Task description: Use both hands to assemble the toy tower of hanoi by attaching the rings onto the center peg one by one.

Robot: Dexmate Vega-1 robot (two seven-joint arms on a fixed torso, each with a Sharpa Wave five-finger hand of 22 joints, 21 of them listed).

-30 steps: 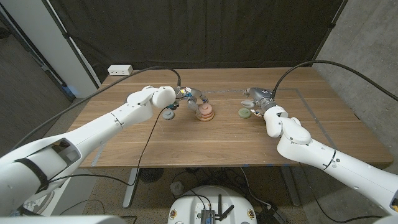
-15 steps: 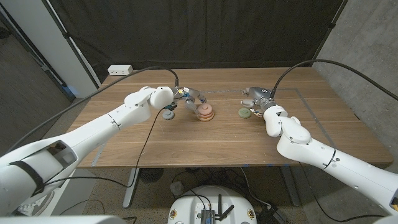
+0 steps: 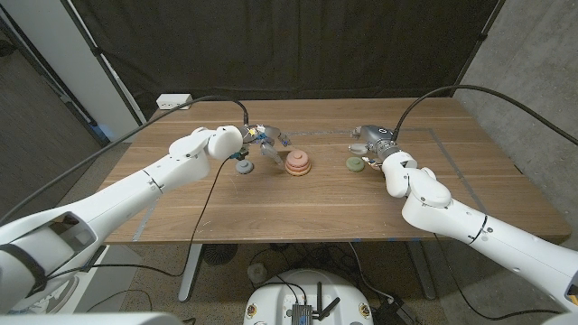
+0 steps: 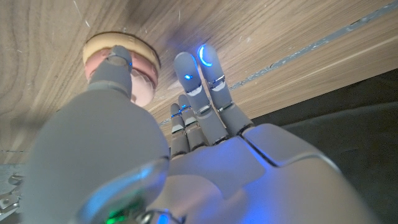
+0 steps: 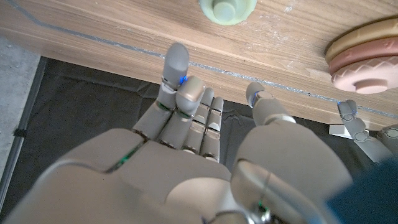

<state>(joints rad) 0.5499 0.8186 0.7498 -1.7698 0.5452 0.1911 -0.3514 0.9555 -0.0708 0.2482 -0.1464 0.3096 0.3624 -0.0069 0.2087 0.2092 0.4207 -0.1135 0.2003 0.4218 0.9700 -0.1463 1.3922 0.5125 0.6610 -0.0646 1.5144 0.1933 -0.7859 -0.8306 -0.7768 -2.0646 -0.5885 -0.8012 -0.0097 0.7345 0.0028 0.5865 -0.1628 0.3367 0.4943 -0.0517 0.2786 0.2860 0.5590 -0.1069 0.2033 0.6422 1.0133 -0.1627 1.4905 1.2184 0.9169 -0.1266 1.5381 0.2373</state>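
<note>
head view: a wooden table (image 3: 298,203) carries the toy tower (image 3: 299,163), a low stack of tan and pink rings standing near the middle of the worktop's far half. a green ring (image 3: 355,164) lies flat on the wood toward the right edge from the tower, apart from it. a grey-blue ring (image 3: 244,167) lies toward the left edge from the tower, just under the left wrist.

the left hand (image 3: 268,140) hangs above the worktop just to the left-edge side of the tower, fingers apart and holding nothing; it does not touch the stack. in the left wrist view the left hand (image 4: 199,118) shows its fingers (image 4: 208,78) extended side by side toward the wood, with the tower (image 4: 127,62) beside the thumb and clear of it.

the right hand (image 3: 370,144) sits just beside the green ring, on its far and right-edge side, empty. in the right wrist view the right hand (image 5: 199,118) has its fingers (image 5: 175,71) spread loosely with nothing between them; the green ring (image 5: 227,9) lies beyond the fingertips, and the tower (image 5: 367,56) shows off to one side, pink ring uppermost.

a white power strip (image 3: 175,101) rests at the far left corner of the worktop.
</note>
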